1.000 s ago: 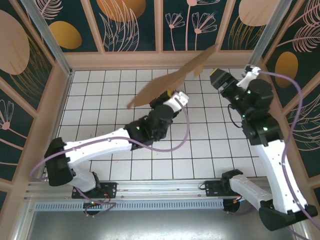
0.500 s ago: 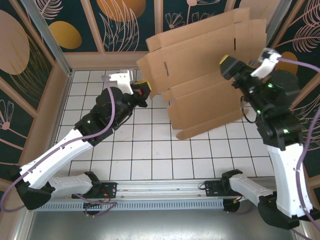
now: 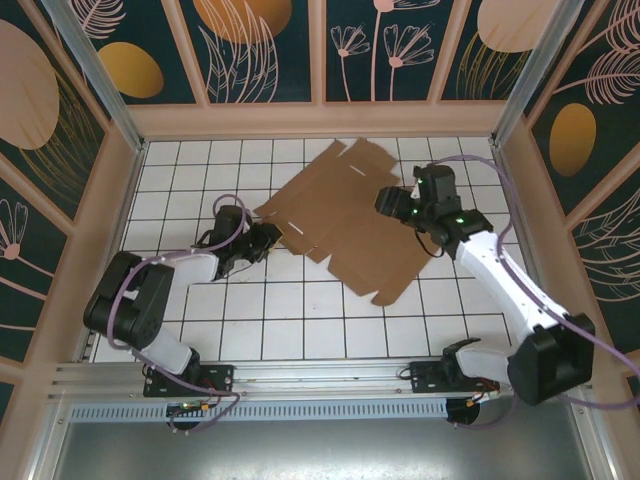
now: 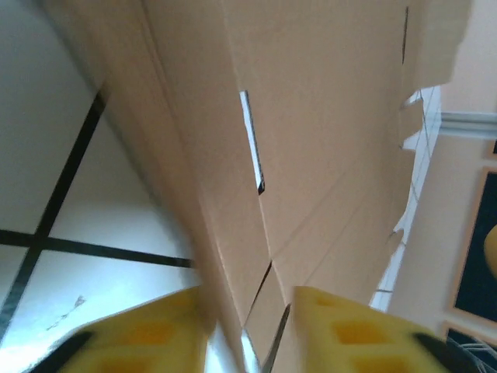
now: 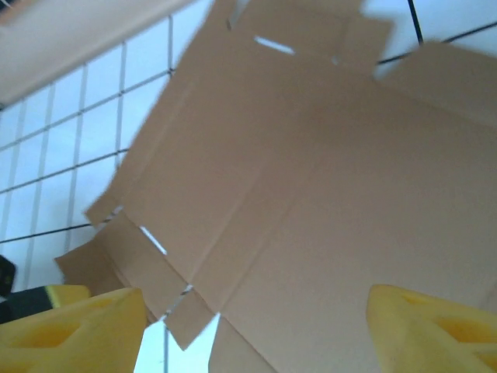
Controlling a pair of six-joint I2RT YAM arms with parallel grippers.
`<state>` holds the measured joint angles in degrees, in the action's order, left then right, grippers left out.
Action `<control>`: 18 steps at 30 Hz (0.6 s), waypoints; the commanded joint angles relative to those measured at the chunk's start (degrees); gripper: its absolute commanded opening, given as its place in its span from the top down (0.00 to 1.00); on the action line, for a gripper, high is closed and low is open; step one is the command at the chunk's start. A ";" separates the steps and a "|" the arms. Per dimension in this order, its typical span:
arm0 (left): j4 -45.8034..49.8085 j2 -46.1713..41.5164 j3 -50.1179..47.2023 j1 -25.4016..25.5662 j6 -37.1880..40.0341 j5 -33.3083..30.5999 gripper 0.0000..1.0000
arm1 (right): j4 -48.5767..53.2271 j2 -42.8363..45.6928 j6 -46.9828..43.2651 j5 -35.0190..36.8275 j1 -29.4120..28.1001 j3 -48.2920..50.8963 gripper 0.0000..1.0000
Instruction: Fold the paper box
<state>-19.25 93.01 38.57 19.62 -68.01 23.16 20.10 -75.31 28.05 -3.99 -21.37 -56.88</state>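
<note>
The paper box [image 3: 345, 225] has been brought down. Half a second ago it was held up in the air as a spread sheet between the two arms; now it is laid mostly flat and unfolded on the tiled table [image 3: 200, 330], toward the far middle (its slots and tabs are plainly visible).

The left gripper [image 3: 268, 238] is seen low at the sheet's left corner. In the left wrist view the cardboard edge is passed between the yellow pads [image 4: 349, 330], which are set apart around it and not pressed together, so the sheet is judged to be released rather than pinched. The right gripper [image 3: 388, 203] is held over the sheet's far right part, with its jaws spread wide and nothing between them.

The flap at the left gripper is still bent up, and the rest of the sheet is lying flat. The carrying is therefore judged to be finished. The folding proper is still to be begun, most likely with a side panel lifted along a crease.
</note>
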 commanded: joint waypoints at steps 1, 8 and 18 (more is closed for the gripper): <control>5.10 -2.40 3.87 -2.09 3.18 -2.09 0.45 | -4.84 -4.76 -2.15 2.45 0.57 2.24 0.25; 21.69 -14.22 9.65 -2.53 14.43 -16.06 0.40 | -2.79 -16.16 -5.20 8.03 1.24 -0.15 0.54; 24.84 -15.23 13.98 -1.61 19.83 -5.11 0.63 | -2.73 -20.75 -2.77 -2.88 -2.37 2.85 1.00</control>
<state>3.31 75.79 52.53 17.39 -50.37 11.97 17.76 -96.16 23.31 -2.24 -21.96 -55.40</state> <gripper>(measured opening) 0.377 0.053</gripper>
